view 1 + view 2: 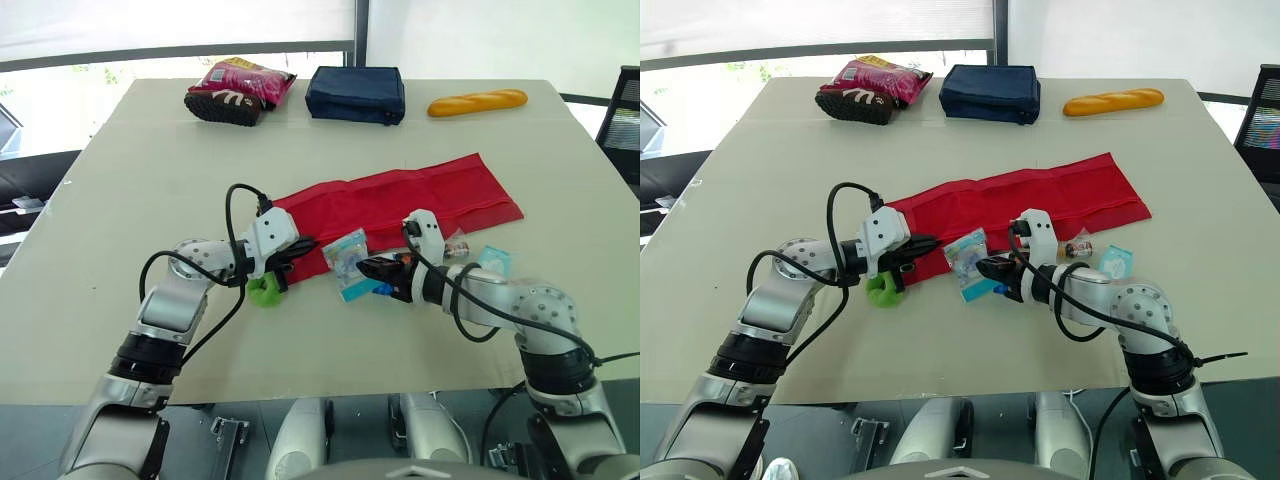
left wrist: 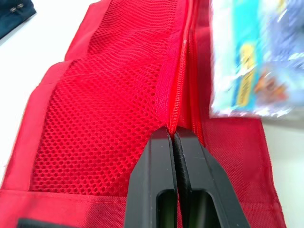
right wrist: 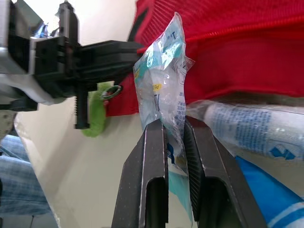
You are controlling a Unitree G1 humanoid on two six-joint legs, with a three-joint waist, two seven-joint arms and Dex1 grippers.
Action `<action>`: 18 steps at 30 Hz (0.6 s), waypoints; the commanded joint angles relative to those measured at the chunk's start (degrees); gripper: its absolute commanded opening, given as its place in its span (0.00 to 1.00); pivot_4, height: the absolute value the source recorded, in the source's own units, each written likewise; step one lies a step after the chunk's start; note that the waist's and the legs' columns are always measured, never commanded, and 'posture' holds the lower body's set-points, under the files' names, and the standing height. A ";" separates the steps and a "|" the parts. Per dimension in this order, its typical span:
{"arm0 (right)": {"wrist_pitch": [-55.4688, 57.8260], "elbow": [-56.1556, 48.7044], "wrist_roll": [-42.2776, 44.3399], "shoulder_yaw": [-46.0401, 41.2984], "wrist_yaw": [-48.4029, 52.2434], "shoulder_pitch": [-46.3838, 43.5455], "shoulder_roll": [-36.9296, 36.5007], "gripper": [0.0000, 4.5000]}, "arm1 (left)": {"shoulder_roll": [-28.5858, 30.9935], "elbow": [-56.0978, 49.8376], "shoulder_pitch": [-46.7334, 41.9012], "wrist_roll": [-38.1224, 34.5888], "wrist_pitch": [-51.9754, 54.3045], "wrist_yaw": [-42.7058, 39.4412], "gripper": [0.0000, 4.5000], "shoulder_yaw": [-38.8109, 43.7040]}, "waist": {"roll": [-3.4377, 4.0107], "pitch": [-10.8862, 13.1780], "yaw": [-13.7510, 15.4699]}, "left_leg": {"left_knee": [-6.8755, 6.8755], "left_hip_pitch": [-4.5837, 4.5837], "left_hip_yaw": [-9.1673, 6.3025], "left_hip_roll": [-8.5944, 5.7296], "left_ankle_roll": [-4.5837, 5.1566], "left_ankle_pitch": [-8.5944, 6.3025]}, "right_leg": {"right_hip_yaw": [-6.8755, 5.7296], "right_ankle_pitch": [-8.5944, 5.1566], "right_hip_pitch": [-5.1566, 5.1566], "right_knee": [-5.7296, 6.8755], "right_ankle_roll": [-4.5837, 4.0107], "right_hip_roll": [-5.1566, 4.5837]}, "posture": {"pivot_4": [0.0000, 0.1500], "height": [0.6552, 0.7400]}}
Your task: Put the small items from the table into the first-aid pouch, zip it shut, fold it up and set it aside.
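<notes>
The red first-aid pouch point(image 1: 400, 200) lies unfolded flat across the middle of the table, mesh pockets facing up. My left gripper point(image 1: 305, 247) is at its near left end, shut on the zipper edge of a mesh pocket point(image 2: 118, 95). My right gripper point(image 1: 368, 268) is shut on a clear plastic packet point(image 3: 164, 61) with blue print, held upright beside the pouch's front edge. A green loop item point(image 1: 265, 291) lies under the left gripper. A white-and-blue tube point(image 3: 256, 128) lies beside the right gripper. A blue packet point(image 1: 495, 261) and a small wrapped item point(image 1: 457, 243) lie to its right.
At the table's far side are a maroon snack bag point(image 1: 245, 80) with a brown item point(image 1: 222, 105) in front of it, a navy pouch point(image 1: 356, 93) and a bread loaf point(image 1: 477, 102). The table's front edge runs close below both arms.
</notes>
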 commanded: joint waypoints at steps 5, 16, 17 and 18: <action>1.61 6.75 0.38 -1.18 -2.13 -5.16 5.14 0.00 | 0.40 -1.42 -0.73 -0.87 -1.89 -2.02 0.01 1.18 | 0.00 0.00 -0.03 | 0.00 0.00 -0.02 0.01 0.00 0.00 | -0.01 0.00 0.00 0.01 0.00 0.02 | 1.00 0.69; 2.08 14.70 -1.05 -4.59 -4.24 -8.78 12.23 0.00 | -0.50 -3.60 1.48 -1.16 -2.15 -1.63 0.01 0.77 | 0.01 -0.01 -0.21 | 0.00 0.00 -0.03 0.01 0.00 0.00 | -0.01 0.01 0.00 0.03 -0.01 0.01 | 1.00 0.69; 1.27 15.76 -1.25 -5.68 -4.56 -9.31 13.19 0.00 | -0.44 -4.00 2.05 -1.25 -2.11 -1.81 0.01 0.71 | 0.01 -0.01 -0.34 | 0.00 0.01 -0.02 0.01 0.00 0.00 | 0.00 0.01 0.00 0.04 -0.02 0.02 | 1.00 0.69; 0.74 16.76 -1.15 -6.76 -5.06 -9.73 14.05 0.00 | -0.38 -4.34 2.54 -1.28 -2.09 -1.93 0.01 0.69 | 0.02 -0.01 -0.45 | 0.00 0.02 -0.02 0.02 0.00 0.00 | 0.00 0.01 0.00 0.04 -0.02 0.02 | 1.00 0.69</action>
